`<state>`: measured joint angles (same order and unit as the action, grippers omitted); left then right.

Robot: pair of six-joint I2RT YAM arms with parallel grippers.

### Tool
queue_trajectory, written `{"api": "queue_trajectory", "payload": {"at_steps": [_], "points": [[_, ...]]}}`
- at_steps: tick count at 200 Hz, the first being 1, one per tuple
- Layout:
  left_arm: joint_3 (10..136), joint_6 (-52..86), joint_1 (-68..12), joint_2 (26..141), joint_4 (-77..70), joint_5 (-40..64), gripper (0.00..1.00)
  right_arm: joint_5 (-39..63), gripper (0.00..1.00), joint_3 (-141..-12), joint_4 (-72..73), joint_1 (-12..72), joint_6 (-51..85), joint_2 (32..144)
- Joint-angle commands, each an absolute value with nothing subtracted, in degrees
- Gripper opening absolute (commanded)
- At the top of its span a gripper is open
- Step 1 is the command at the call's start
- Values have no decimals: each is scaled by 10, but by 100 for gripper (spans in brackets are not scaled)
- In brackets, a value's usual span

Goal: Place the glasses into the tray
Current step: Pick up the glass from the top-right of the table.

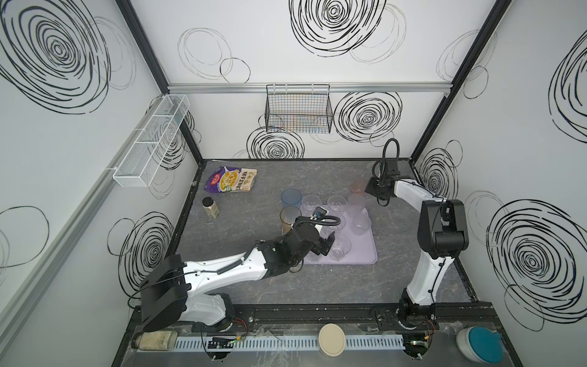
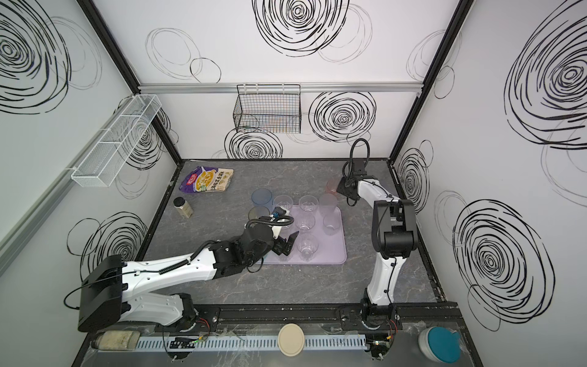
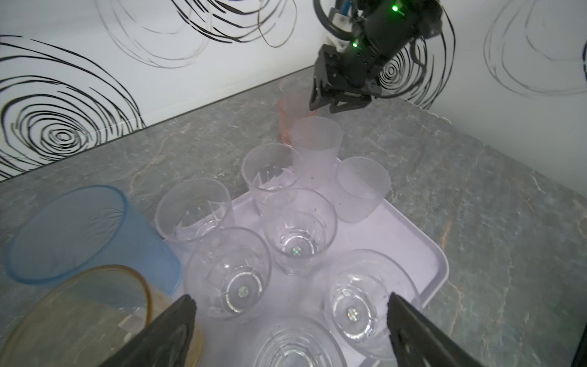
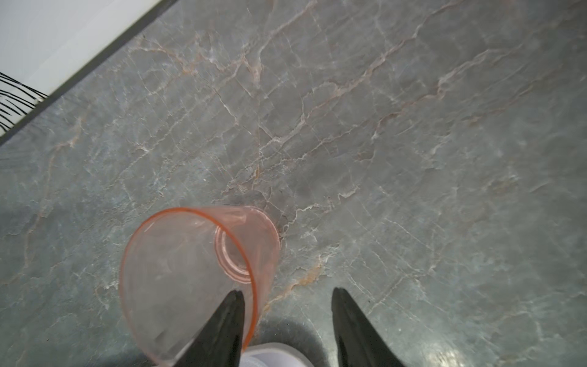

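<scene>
The lavender tray (image 1: 365,258) (image 2: 336,259) (image 3: 440,270) holds several short clear glasses (image 3: 298,228) and two frosted ones (image 1: 356,203) (image 3: 362,190) at its far right. A blue glass (image 1: 290,197) (image 3: 79,228) and an amber glass (image 1: 289,217) (image 3: 79,311) stand on the table just left of the tray. My left gripper (image 1: 328,244) (image 2: 290,243) (image 3: 290,298) hangs open over the tray's near-left glasses, holding nothing. A pink glass (image 1: 359,186) (image 4: 197,270) stands behind the tray. My right gripper (image 3: 330,105) (image 4: 288,292) is open, with the pink glass's rim between its fingers.
A snack bag (image 1: 232,181) and a dark-lidded jar (image 1: 211,208) lie at the table's back left. A black wire basket (image 1: 298,111) and a white mesh rack (image 1: 152,143) hang on the walls. A beige lid (image 1: 332,340) and a teal-lidded container (image 1: 479,344) sit on the front ledge.
</scene>
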<state>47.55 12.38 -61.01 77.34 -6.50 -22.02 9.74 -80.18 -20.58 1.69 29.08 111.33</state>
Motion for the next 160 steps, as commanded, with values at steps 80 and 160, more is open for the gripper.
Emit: {"api": "queue_trajectory", "payload": {"at_steps": [80, 160], "points": [[472, 128, -618, 797, -99, -210, 98, 114, 42, -834, -192, 8, 296, 1130], [455, 120, -612, 786, -97, -221, 98, 109, 15, -846, -182, 9, 305, 1147]]}}
